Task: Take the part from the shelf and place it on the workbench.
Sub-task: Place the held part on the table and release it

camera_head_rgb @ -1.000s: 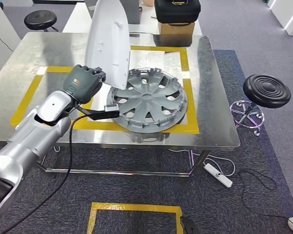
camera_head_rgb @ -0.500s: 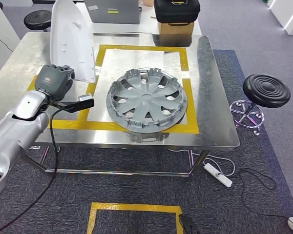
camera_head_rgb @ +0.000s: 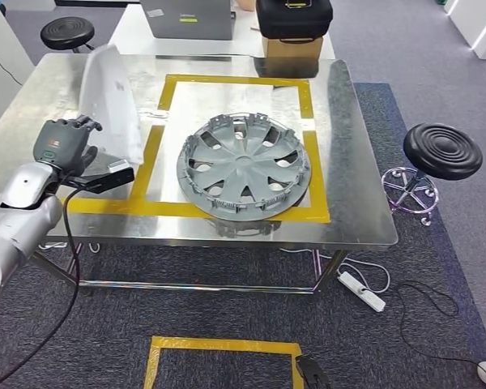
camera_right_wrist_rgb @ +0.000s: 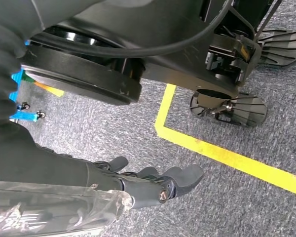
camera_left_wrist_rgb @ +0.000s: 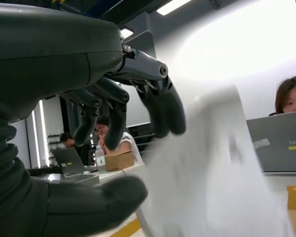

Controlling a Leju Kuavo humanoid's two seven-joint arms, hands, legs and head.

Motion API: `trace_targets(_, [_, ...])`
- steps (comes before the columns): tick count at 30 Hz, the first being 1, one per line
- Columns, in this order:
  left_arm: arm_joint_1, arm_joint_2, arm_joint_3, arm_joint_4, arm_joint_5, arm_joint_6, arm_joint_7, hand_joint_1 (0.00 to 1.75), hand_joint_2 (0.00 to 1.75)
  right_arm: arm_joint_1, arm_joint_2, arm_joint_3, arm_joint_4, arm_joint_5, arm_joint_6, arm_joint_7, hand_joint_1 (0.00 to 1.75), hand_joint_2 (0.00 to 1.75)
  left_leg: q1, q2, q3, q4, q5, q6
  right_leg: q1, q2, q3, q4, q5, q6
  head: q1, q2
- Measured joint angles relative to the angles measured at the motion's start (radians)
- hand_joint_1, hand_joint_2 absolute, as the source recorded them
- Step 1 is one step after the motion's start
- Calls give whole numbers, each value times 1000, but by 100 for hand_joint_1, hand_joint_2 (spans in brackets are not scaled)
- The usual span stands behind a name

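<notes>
Head view: the left hand (camera_head_rgb: 66,144) is at the workbench's (camera_head_rgb: 351,146) left edge, and the blurred white part (camera_head_rgb: 111,105) stands beside the hubcap (camera_head_rgb: 244,166). Left wrist view: fingers (camera_left_wrist_rgb: 165,106) are curled, the part just beyond; whether they hold it I cannot tell. Right wrist view: the right hand (camera_right_wrist_rgb: 154,182) is over carpet (camera_right_wrist_rgb: 250,197), fingers loosely extended, holding nothing.

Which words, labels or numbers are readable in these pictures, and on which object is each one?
No text can be read for certain.
Laptop lid: a brand word at the picture's edge, cut off and too small.
Laptop behind the workbench: stickers, too small.
Left hand: a small green mark, unreadable.
</notes>
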Motion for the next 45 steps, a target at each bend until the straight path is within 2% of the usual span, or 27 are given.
trace_targets(1, [2,2,5,1,2,5,-2,0,175,0,0,0,0,0,0,0,0,0,0,0,0,0,0,0,0,0,0,0,0,0,0,0])
trace_targets(5, [14,8,18,3,6,20,-4,0,0,0,0,0,0,1,0,0,0,0,0,0,0,0,0,0,0,0,0,0,0,0,0,0])
trace_targets(29, [58,48,71,4,2,52,-10,0,0,2,3,0,0,1,0,-1,0,0,0,0,1,0,0,0,0,0,0,0,0,0,0,0])
trace_targets(36, [61,36,106,4,6,50,-16,0,0,0,4,0,0,3,0,-1,0,0,-3,1,3,-2,-4,10,-6,1,1,-1,-3,9,-1,0])
trace_targets(38, [60,33,111,4,8,47,-23,0,0,-2,4,0,0,4,0,-1,0,0,2,3,9,-8,0,15,-6,1,-19,42,-30,14,3,0])
trace_targets(39, [60,30,113,4,10,43,-28,0,0,-2,4,0,0,4,0,-1,0,0,3,5,10,-10,0,17,-6,0,-45,94,-57,16,4,0])
trace_targets(41, [62,24,118,4,14,36,-37,0,0,-2,4,0,0,5,0,-1,0,0,4,5,10,-10,0,18,-8,0,-119,236,-115,18,7,0])
trace_targets(42, [64,20,120,4,14,33,-40,0,0,-2,4,0,0,5,0,-1,0,0,4,5,10,-9,-1,18,-9,0,-149,287,-127,19,7,0])
trace_targets(43, [65,17,123,4,14,30,-43,0,0,-2,4,0,0,6,0,-1,0,0,5,5,10,-9,-1,16,-10,0,-163,302,-118,20,8,0])
trace_targets(44, [66,14,126,4,13,28,-46,0,0,-3,4,0,0,6,0,-1,0,0,6,5,11,-8,-1,14,-11,0,-156,275,-90,20,8,0])
trace_targets(45, [66,12,129,4,11,25,-47,0,0,-5,4,0,0,7,0,-1,0,0,8,5,11,-5,-3,10,-13,0,-132,212,-48,21,8,0])
